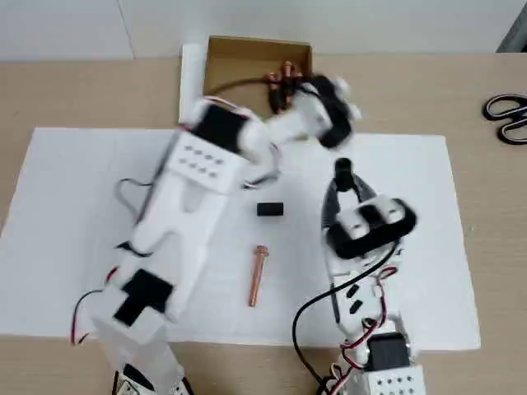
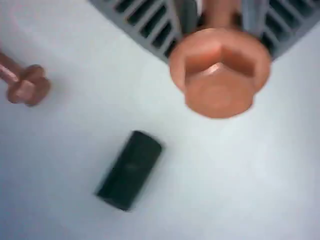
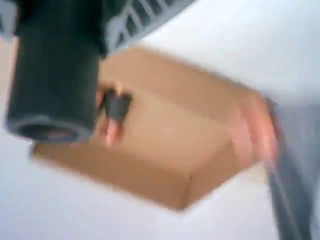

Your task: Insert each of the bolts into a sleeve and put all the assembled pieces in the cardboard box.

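Right now my left hand [image 2: 216, 17] is shut tight on a copper bolt [image 2: 220, 75], and the bolt's head pokes out toward the camera. Below it, on the white sheet [image 2: 240, 190], lie a loose sleeve [image 2: 130, 170] and a loose bolt [image 2: 25, 85]. They are near each other but not touching. From above, they sit in the middle of the frame, with the loose bolt just below the loose sleeve.

My right hand [image 1: 342, 179] squeezes a black held sleeve [image 1: 342, 169], right of the middle, and points up toward the cardboard box [image 1: 247, 53]. That box sits at the top middle of the frame, on the desk [image 1: 82, 90], just above the sheet. Several copper and black pieces lie inside it. Scissors [image 1: 506, 115] rest at the far right edge.
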